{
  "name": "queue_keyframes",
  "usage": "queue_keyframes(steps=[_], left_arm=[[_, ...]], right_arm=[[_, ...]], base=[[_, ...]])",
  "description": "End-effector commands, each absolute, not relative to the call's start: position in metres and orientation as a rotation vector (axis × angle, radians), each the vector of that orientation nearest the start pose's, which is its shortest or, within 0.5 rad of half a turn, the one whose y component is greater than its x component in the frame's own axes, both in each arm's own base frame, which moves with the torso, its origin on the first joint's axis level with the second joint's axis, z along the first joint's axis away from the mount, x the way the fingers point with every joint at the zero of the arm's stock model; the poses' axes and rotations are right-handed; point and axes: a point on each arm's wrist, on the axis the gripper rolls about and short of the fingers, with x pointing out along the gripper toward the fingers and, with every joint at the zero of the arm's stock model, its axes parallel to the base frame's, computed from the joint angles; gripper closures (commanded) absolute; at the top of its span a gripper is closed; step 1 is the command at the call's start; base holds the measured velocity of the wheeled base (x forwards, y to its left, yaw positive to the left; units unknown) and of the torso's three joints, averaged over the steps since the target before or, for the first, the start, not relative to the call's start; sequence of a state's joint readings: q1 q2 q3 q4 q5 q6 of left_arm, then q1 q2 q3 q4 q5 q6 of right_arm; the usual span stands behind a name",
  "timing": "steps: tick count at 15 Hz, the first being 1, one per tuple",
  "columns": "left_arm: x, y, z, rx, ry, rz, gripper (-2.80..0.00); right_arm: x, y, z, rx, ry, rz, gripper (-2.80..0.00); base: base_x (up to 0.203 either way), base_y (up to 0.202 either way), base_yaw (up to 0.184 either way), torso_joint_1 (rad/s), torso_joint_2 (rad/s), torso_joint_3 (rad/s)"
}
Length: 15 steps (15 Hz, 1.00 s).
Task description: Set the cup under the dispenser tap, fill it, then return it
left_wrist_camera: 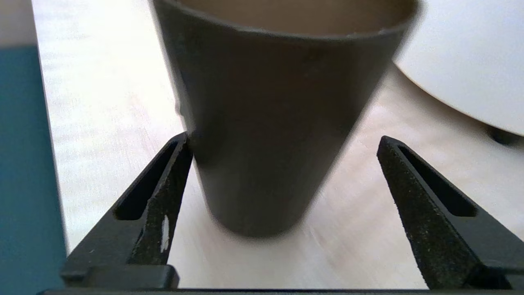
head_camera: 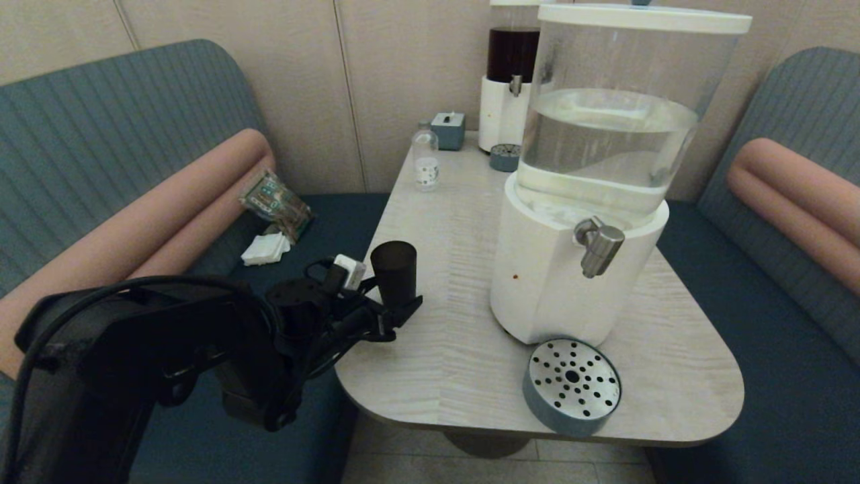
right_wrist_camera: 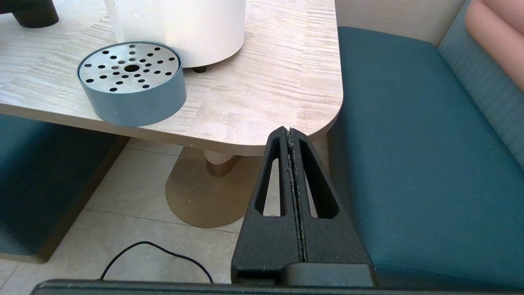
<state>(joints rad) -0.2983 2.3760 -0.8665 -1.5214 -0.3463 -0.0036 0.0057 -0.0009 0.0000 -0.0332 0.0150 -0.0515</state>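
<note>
- Left pincer: at the left edge of the surface, fingers spread wide to either side of the cup's lower half. One finger lies touching or almost touching the cup wall; the other stands clearly apart from it.
- Cup: matte black tapered tumbler, upright on the surface near its left edge, well apart from the dispenser tap. Open mouth up; contents cannot be seen.
- Surface: pale wood-grain tabletop with rounded corners, on a single pedestal.
- Dispenser tap: short brushed-steel spout angled downward, on the front of the large dispenser, which has a white base and a wide clear tank partly filled with clear liquid.
- Drip tray: round, blue-grey wall, perforated steel top; on the surface just in front of the large dispenser's base, below the tap.
- Right pincer: fingers pressed together, holding nothing, off the surface beside its near right corner, above the floor and bench seat.
- Far end of surface: slimmer dispenser with dark liquid, small clear bottle, small blue-grey box.
</note>
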Motion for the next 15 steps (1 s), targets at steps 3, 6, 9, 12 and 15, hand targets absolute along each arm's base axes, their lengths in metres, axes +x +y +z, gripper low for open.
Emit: queue_keyframes(steps=[3, 6, 9, 12, 15], left_arm=[[0.343, -0.121, 0.066, 0.002, 0.008, -0.665, -2.8], [0.301, -0.115, 0.081, 0.004, 0.049, -0.673, -2.8], [0.268, -0.105, 0.1, 0.005, 0.04, -0.676, -2.8], [0.229, -0.091, 0.118, 0.005, 0.018, -0.676, 0.0], [0.187, -0.076, 0.135, 0.002, -0.037, -0.678, 0.0]], right_arm=[[-0.022, 0.0, 0.075, -0.052, -0.02, 0.021, 0.0], [-0.022, 0.0, 0.075, -0.052, -0.02, 0.021, 0.0], [-0.022, 0.0, 0.075, -0.052, -0.02, 0.021, 0.0], [-0.022, 0.0, 0.075, -0.052, -0.02, 0.021, 0.0], [-0.022, 0.0, 0.075, -0.052, -0.019, 0.021, 0.0]], base=[[0.0, 0.0, 0.0, 0.0, 0.0, 0.0], [0.0, 0.0, 0.0, 0.0, 0.0, 0.0], [0.0, 0.0, 0.0, 0.0, 0.0, 0.0], [0.0, 0.0, 0.0, 0.0, 0.0, 0.0], [0.0, 0.0, 0.0, 0.0, 0.0, 0.0]])
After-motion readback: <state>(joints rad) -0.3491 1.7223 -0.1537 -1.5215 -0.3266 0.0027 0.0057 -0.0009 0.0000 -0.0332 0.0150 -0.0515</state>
